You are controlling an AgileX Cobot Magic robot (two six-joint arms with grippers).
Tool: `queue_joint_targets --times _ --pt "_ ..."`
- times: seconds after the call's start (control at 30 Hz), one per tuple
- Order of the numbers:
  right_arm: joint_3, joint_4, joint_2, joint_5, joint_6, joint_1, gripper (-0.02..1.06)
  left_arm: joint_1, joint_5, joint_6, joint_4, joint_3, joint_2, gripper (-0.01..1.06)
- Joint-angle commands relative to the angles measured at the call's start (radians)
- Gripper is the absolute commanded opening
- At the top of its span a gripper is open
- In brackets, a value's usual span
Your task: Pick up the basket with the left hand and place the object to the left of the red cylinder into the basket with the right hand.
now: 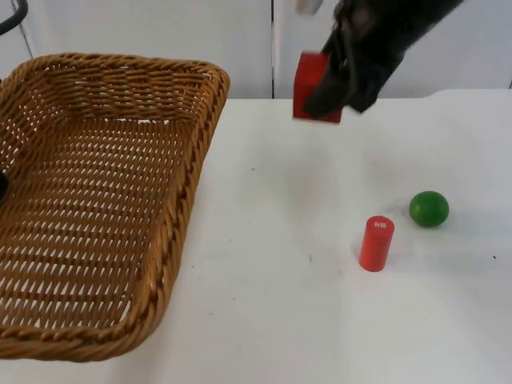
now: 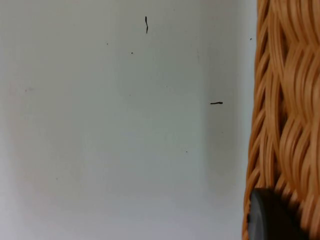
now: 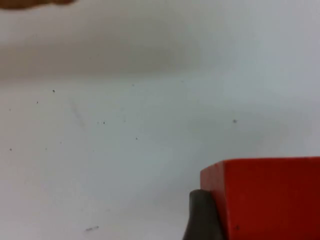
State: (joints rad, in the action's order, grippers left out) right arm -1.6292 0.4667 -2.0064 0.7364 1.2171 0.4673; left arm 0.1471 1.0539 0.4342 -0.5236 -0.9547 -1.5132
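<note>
Right gripper upper centre-right of the top view, above the worktop, clamped on red block; same block against a black fingertip in the right wrist view. Basket at far left, raised and tilted, held at its left edge; wicker wall right beside a black fingertip in the left wrist view. Left gripper's opening: cannot tell. Red cylinder upright lower right, green ball just to its right, apart.
</note>
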Motion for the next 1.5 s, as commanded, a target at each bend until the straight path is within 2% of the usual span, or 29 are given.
queue_joint_targets --times 0.0,0.4,0.7,1.03,1.33,1.47 --pt "-0.007 -0.025 0.083 0.046 -0.089 0.005 0.00 0.003 0.007 0.006 -0.039 0.003 0.017 0.00" --pt "-0.007 -0.016 0.231 0.124 -0.202 0.005 0.00 0.003 0.005 0.006 -0.039 0.003 0.017 0.00" --pt "-0.007 -0.016 0.238 0.164 -0.219 0.005 0.00 0.003 0.005 0.006 -0.039 0.003 0.017 0.00" --pt "-0.007 -0.016 0.238 0.166 -0.219 0.010 0.00 0.003 0.005 0.006 -0.039 0.003 0.017 0.00" --pt "-0.007 -0.024 0.238 0.157 -0.219 0.099 0.00 0.003 0.005 0.006 -0.039 0.003 0.017 0.00" --pt "-0.007 -0.024 0.233 0.122 -0.219 0.182 0.00 0.003 0.005 0.006 -0.039 0.003 0.017 0.00"
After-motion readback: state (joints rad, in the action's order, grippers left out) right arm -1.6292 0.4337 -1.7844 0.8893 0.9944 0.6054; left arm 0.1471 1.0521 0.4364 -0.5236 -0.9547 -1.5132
